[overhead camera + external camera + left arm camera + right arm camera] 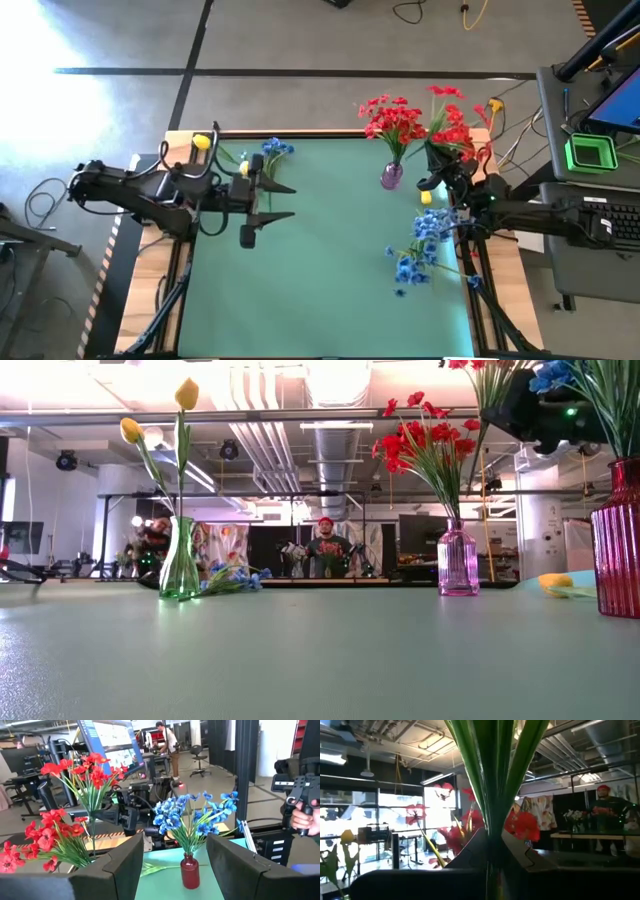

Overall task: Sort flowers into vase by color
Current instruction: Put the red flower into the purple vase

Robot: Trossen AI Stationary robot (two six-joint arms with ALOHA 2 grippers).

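One stem bunch (492, 780) upright, clamped in the right gripper (447, 190) (stems below, six o'clock); left gripper (270, 200) half-open, empty.

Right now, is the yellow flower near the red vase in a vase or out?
Out: the yellow flower lies flat on the table beside the red vase.

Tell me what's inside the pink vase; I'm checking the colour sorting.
The pink vase holds only red flowers, stems visible through the glass. Its bottom is clear to see.
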